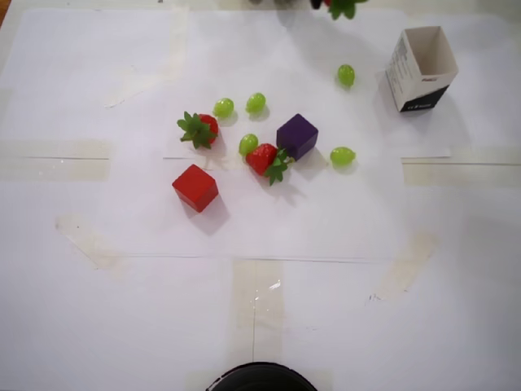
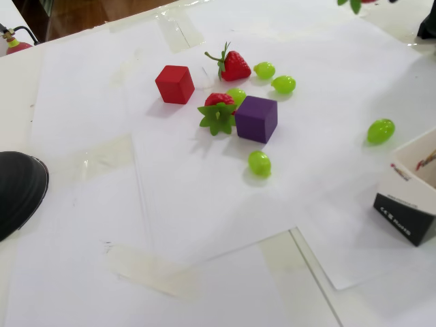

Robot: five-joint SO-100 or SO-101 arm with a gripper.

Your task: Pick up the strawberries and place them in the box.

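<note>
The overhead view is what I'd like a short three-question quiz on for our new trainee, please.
1. How many green grapes lie on the paper?
2. True or false: the purple cube touches a strawberry.
3. Which lies nearest the box: A red cube, B a grape, C the other strawberry?

Key: 1. five; 2. true, its leaves meet the cube; 3. B.
</note>
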